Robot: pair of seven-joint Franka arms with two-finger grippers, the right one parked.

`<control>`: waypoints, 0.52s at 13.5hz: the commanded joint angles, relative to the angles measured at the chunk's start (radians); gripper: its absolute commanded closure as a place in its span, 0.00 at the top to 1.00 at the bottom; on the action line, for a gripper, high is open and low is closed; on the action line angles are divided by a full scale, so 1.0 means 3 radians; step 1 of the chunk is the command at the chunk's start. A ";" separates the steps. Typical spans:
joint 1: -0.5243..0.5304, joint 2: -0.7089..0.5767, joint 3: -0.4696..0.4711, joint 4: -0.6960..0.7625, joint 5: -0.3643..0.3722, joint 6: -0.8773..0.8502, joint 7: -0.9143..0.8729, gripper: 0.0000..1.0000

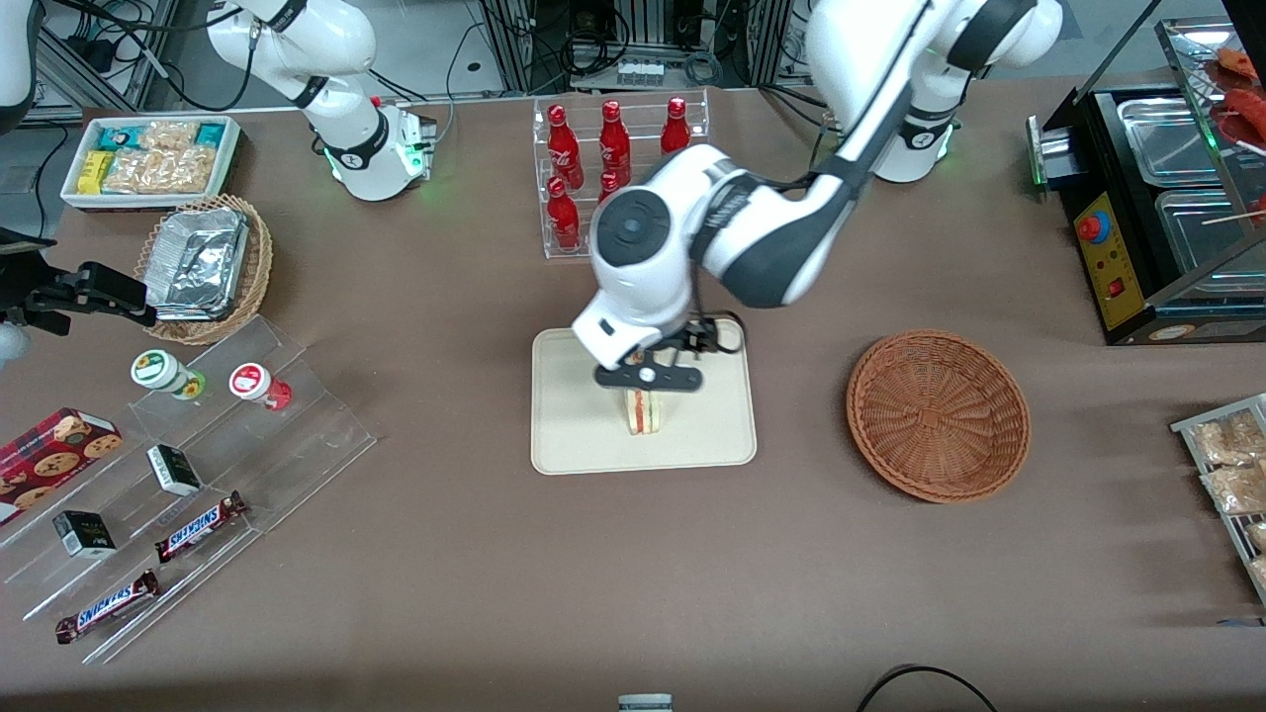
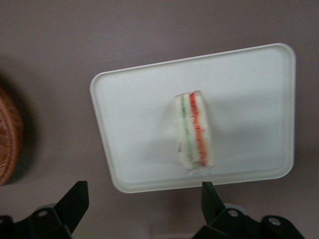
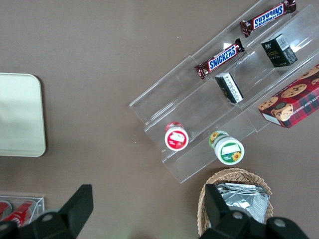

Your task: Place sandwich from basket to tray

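**A:** So what was on the counter [image 1: 475, 593], count-wise?

**B:** One sandwich [image 1: 645, 411], one tray [image 1: 584, 435], one reddish-brown basket [image 1: 938, 415]. Extras: five red bottles [image 1: 614, 138] showing in a clear rack, two Snickers bars [image 1: 201, 526] on a clear stepped shelf, plus two round-lidded pots [image 1: 163, 372] and two small dark boxes [image 1: 174, 469] on the same shelf. Also a second, lighter basket [image 1: 255, 287] holding foil containers, toward the parked arm's end.

**A:** Materials?

**B:** The tray was flat, smooth, cream-beige, a rectangle with rounded corners and a low rim. The basket was round, shallow woven wicker with nothing in it, sitting on the counter beside the tray toward the working arm's end. The sandwich was a small wedge of pale bread, with a green and a red filling stripe showing on its cut side.

**A:** And the sandwich versus the claw?

**B:** The sandwich stood on its edge on the tray, about the middle. The claw [image 1: 648, 377] hung right above it, over the tray. In the wrist view the two black fingers [image 2: 74, 203] were spread wide apart, with the sandwich [image 2: 194, 130] on the tray [image 2: 134, 114] below the gap and neither finger touching it. So the claw was open, holding nothing.
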State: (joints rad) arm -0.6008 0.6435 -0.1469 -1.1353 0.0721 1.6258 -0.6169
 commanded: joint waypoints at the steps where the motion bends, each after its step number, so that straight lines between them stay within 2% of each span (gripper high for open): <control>1: 0.0243 -0.0145 -0.0001 -0.0081 -0.0102 -0.0137 0.0210 1.00; 4: 0.0580 -0.0324 -0.0011 -0.0213 -0.0102 -0.0097 0.0231 1.00; 7: 0.0887 -0.0671 -0.0011 -0.0612 -0.0102 0.0133 0.0342 1.00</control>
State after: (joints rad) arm -0.3829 0.5498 -0.1432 -1.1888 0.0545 1.6207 -0.5473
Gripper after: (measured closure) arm 0.000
